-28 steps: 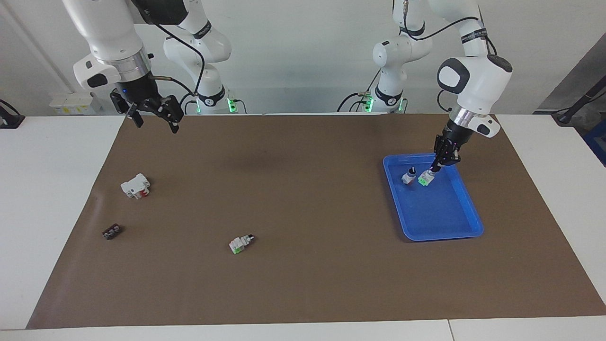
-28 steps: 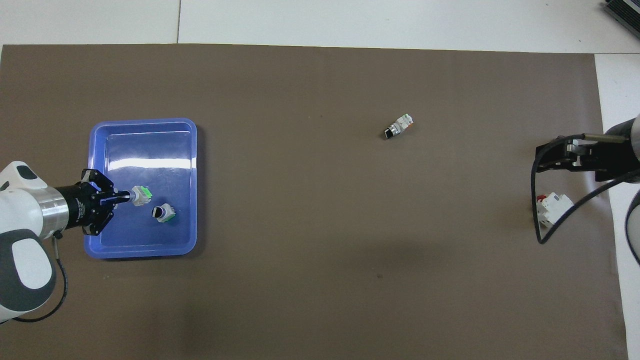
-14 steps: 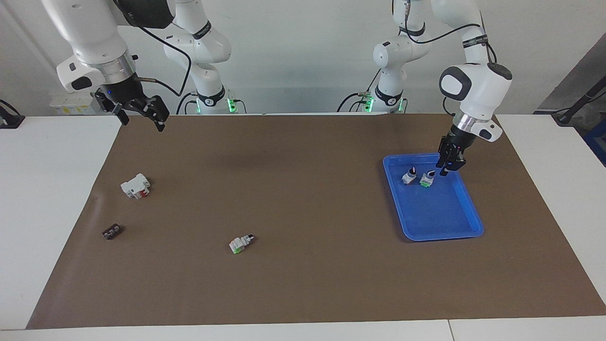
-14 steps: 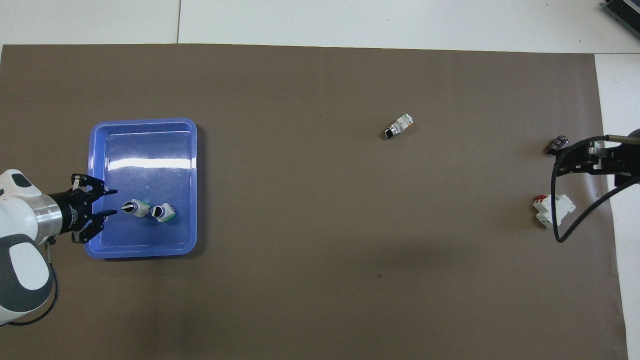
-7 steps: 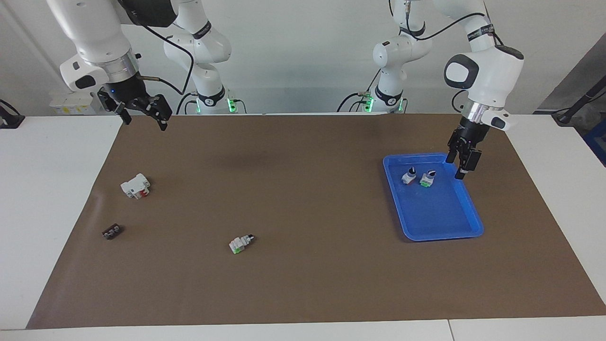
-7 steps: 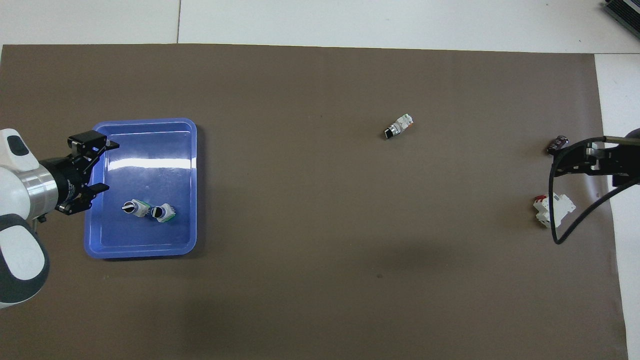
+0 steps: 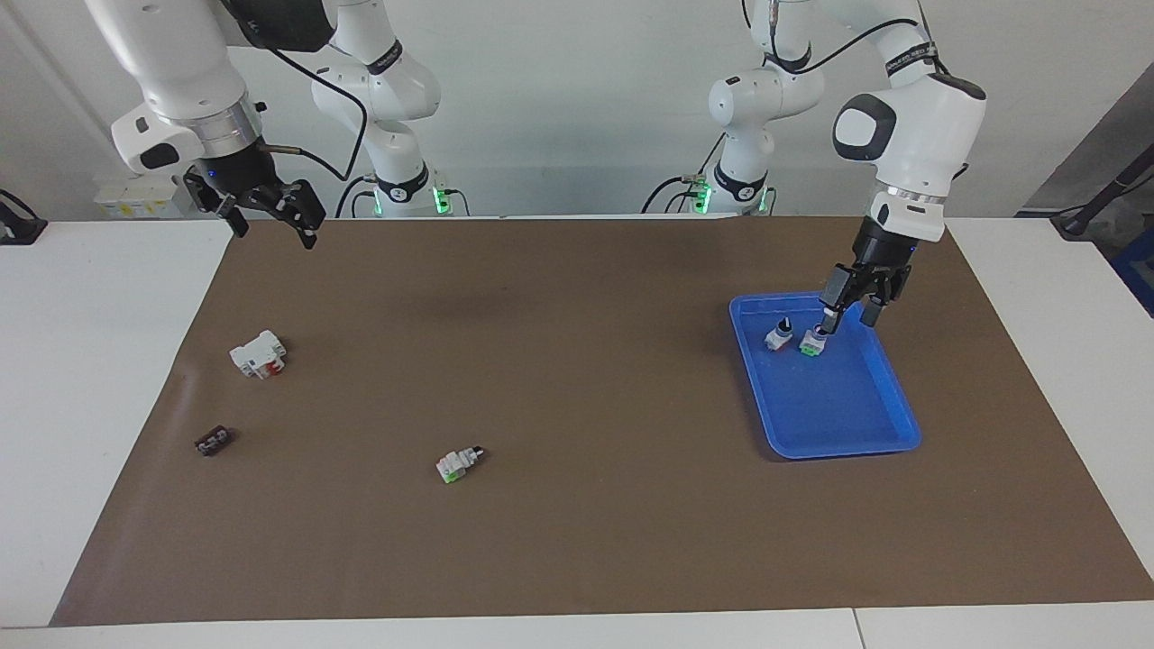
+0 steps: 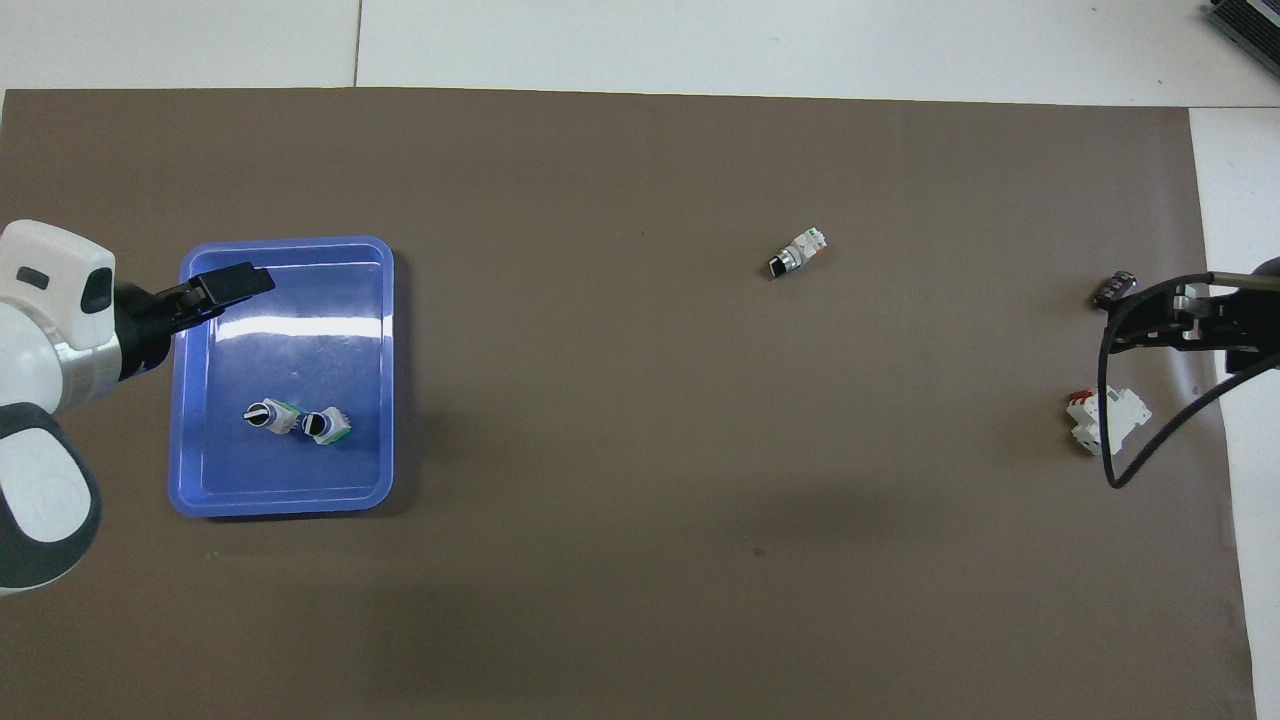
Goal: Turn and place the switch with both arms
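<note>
Left hand (image 7: 851,311) empty, fingers wide, raised over the blue tray (image 7: 888,430) at the left arm's end of the desk (image 7: 577,541). Two switches (image 7: 813,340) already stand in the tray, knobs up, touching. Third switch (image 7: 458,464) lies on its side mid-mat, toward the desk's front edge: white blocky body, green end, black knob. Not yet turned or placed. Right hand (image 7: 268,216) waits, wide, empty, over the mat's corner.
</note>
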`<state>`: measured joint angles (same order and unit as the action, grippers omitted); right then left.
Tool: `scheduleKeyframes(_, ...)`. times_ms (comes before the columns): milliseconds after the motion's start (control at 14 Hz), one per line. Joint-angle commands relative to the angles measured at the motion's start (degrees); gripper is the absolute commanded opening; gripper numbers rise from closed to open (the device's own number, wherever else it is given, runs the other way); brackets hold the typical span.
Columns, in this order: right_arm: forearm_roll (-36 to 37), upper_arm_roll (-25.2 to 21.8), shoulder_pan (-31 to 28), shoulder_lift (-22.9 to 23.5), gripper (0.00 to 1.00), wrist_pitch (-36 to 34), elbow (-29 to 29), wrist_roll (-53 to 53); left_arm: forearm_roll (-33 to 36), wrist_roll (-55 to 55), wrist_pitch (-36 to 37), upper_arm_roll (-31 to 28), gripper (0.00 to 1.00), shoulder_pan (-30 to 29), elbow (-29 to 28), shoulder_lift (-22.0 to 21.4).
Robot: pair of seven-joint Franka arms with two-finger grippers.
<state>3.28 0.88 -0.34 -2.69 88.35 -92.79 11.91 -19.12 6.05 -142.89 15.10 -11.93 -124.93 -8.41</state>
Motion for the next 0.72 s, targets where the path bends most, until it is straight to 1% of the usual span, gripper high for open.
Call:
scheduleKeyframes(0, -0.8, 0.3, -0.4, -1.2, 1.0, -0.4, -1.1, -1.4, 10.2, -2.4, 9.7, -7.1, 1.0, 5.4, 11.9, 3.8)
scheduleKeyframes(72, -0.8, 0.3, -0.4, -1.2, 1.0, -0.4, -1.1, -1.4, 15.2, -2.5, 16.8, -8.2, 1.0, 6.7, 17.6, 5.1)
scheduleKeyframes(143, -0.8, 0.3, -0.3, -1.2, 1.0, -0.4, -1.1, -1.4, 18.4, -3.1, 23.4, -9.3, 1.0, 8.0, 23.4, 6.8)
scheduleKeyframes(215, -0.8, 0.3, -0.3, -1.2, 1.0, -0.4, -1.1, -1.4, 19.4, -3.8, 30.5, -10.4, 1.0, 10.0, 29.1, 8.0)
scheduleKeyframes(287, -0.8, 0.3, -0.3, -1.2, 1.0, -0.4, -1.1, -1.4, 19.5, -4.5, 35.9, -12.0, 1.0, 11.9, 33.9, 9.3)
scheduleKeyframes(358, -0.8, 0.3, -0.3, -1.2, 1.0, -0.4, -1.1, -1.4, 19.6, -5.2, 39.5, -13.0, 1.0, 14.1, 37.5, 10.2)
scheduleKeyframes(430, -0.8, 0.3, -0.3, -1.2, 1.0, -0.4, -1.1, -1.4, 19.8, -5.3, 42.1, -13.5, 1.0, 15.8, 39.2, 10.4)
scheduleKeyframes(573, -0.8, 0.3, -0.3, -1.2, 1.0, -0.4, -1.1, -1.4, 19.4, -5.4, 46.8, -14.0, 1.0, 17.5, 39.6, 9.5)
scheduleKeyframes(645, -0.8, 0.3, -0.3, -1.2, 1.0, -0.4, -1.1, -1.4, 19.1, -5.9, 48.4, -14.1, 1.0, 18.9, 39.5, 8.2)
